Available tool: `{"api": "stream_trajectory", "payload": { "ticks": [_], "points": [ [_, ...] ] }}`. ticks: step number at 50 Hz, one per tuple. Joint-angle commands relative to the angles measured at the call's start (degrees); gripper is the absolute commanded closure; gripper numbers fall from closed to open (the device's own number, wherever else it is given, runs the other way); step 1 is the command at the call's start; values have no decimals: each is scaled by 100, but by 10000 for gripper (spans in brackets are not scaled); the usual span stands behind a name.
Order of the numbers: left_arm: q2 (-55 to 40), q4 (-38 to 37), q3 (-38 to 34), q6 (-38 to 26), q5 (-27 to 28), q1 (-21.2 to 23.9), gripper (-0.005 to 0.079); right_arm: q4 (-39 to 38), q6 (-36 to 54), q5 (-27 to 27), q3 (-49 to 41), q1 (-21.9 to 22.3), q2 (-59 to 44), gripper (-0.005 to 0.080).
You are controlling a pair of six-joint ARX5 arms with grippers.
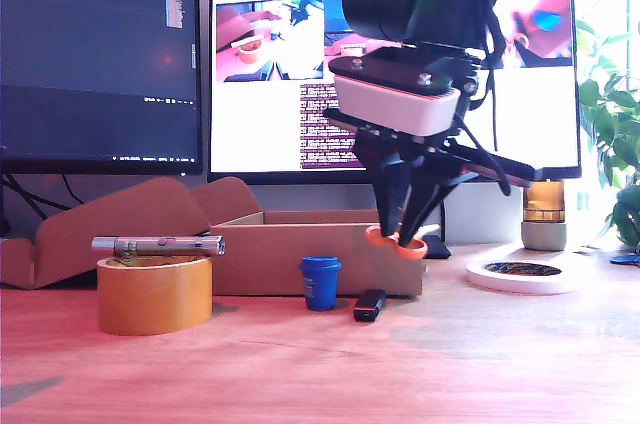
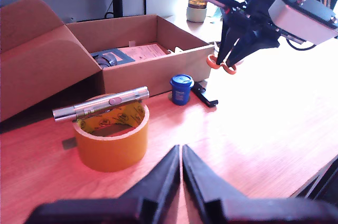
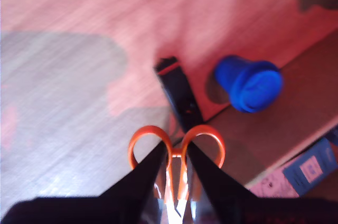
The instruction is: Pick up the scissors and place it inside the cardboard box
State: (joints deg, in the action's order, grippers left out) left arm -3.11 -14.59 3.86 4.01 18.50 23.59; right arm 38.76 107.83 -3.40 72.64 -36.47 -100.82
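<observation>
a: where are the scissors (image 3: 176,150) now, and what holds them?

b: my second pincer (image 1: 401,234) is clamped on them, jaws pinched where the two orange rings meet the shanks. the rings hang below the jaw tips, off the tabletop (image 1: 300,364), at the near corner of the cardboard box (image 1: 300,254). my first pincer (image 2: 180,156) has its jaws together on nothing, low over the tabletop, well apart from the box.

a: how do they handle?

b: i judge them light and stiff, with hard plastic rings and smooth metal. a grip this close to the rings could let them pivot or slide, so i'd keep the squeeze firm and the motion gentle.

a: what's under and around the second pincer?

b: smooth wood-grain tabletop. almost beneath the rings lie a black stick gadget (image 3: 179,94) and a blue cup (image 3: 248,84), both just in front of the box wall. the box is open with papers inside, and its flaps fold away on the far side from my second pincer. a tape roll (image 2: 111,139) with a silver pen-like tool (image 2: 100,104) across it sits nearer my first pincer.
</observation>
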Motion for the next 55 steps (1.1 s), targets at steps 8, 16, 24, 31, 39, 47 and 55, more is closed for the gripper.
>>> {"api": "stream_trajectory", "payload": {
  "ticks": [8,16,24,31,39,47,55],
  "points": [
    [-24,72,-127,-46,4,9,764,-7,-52,46,-50,-28,367,762],
    [-24,72,-127,-46,7,9,764,-341,-57,39,-50,-26,481,762],
    [-24,125,-127,-63,7,9,764,-931,-153,72,-50,0,470,762],
    [-24,116,-127,-61,9,9,764,-1493,-203,433,-50,155,452,762],
    [-24,114,-127,-61,7,9,764,-1912,-352,693,-50,398,365,762],
    [-24,111,-127,-61,7,9,764,-2323,-883,1080,-50,638,275,762],
    [-24,114,-127,-61,2,9,764,-2848,-1679,1545,-50,822,199,762]
  ]
}}
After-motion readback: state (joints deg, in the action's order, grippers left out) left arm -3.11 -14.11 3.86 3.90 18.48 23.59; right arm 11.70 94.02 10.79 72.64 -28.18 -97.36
